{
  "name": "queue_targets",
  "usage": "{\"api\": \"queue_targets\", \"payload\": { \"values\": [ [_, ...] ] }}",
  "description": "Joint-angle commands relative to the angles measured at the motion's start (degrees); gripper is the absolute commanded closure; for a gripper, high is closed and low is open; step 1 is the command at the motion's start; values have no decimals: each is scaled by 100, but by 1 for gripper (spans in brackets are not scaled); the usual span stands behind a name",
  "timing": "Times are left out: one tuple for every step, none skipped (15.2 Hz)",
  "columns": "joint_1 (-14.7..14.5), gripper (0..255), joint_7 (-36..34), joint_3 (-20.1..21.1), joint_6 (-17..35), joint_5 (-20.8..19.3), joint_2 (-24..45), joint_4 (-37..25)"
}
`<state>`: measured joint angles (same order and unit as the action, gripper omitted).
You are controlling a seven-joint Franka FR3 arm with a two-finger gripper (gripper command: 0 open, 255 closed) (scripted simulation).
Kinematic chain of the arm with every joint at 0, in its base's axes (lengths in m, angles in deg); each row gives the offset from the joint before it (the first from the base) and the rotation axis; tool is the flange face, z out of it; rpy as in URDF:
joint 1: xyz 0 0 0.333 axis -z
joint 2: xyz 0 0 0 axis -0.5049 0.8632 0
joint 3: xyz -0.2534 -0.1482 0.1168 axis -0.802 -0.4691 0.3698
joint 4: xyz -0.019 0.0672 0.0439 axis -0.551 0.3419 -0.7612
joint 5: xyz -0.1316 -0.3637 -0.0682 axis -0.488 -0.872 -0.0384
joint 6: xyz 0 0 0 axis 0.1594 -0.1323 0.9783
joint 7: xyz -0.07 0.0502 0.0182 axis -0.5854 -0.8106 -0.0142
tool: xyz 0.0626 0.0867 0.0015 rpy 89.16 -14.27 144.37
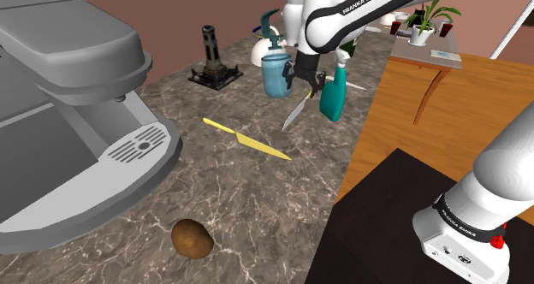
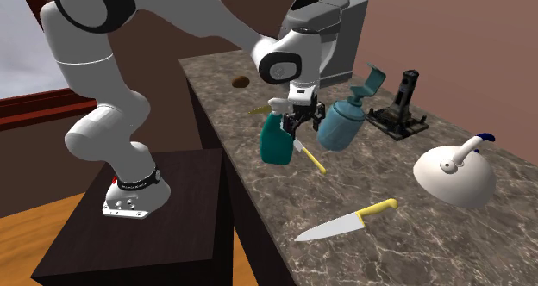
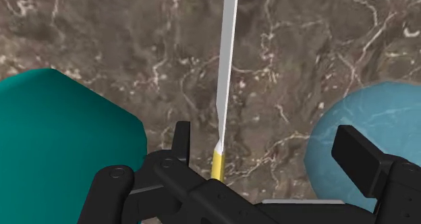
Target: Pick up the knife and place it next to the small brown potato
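Three knives on the marble worktop [image 1: 257, 197]. The one that matters, the knife [image 1: 297, 111], is at the tool [image 1: 310, 84], in the gap between a teal spray bottle [image 1: 333, 98] and a blue bottle [image 1: 275, 75].

Wrist view: tool [image 3: 266, 136] is spread wide, fingers [image 3: 181, 140] well apart. The knife [image 3: 226, 67] runs between them, grey blade edge-on and pointing away from the hand. The yellow handle starts just beside one finger and passes under the palm. No visible contact with either finger, so it is not pinched. Teal spray bottle [image 3: 61, 142] on one side of the tool, blue bottle [image 3: 371, 121] on the other.

Second exterior view: tool [image 2: 297, 125] sits low between the two bottles, and the knife [image 2: 315, 160] sticks its yellow handle out toward the camera. Can't tell whether the knife touches the stone under the tool.

Small brown potato [image 1: 192, 238] is near the shoulder view's lower edge, well apart from the knife and close to a big grey coffee machine [image 1: 77, 85].

All-yellow knife [image 1: 248, 139] lies flat on the stone between the potato and the bottles.

Spare knife [image 2: 345, 222], silver blade and yellow handle, lies near the second exterior view's bottom edge, near a white domed kettle [image 2: 453, 177].

Black upright gadget [image 1: 212, 60] stands near the blue bottle.
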<state>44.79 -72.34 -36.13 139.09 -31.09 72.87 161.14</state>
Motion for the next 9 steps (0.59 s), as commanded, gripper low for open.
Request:
{"api": "queue_targets", "payload": {
  "values": [
    [10, 0, 9, -17, -13, 25, 391, 129],
    [9, 0, 10, -18, -13, 25, 391, 129],
    [8, 0, 10, -19, -13, 25, 391, 129],
    [8, 0, 10, -19, -13, 25, 391, 129],
    [7, 0, 10, -19, -13, 25, 391, 129],
    [5, 0, 10, -21, -13, 26, 391, 129],
    [18, 255, 43, -24, 30, 61, 312, 245],
    [46, 255, 96, -52, -148, 44, 373, 8],
    [60, 255, 129, -58, -111, 75, 306, 109]
  ]
}}
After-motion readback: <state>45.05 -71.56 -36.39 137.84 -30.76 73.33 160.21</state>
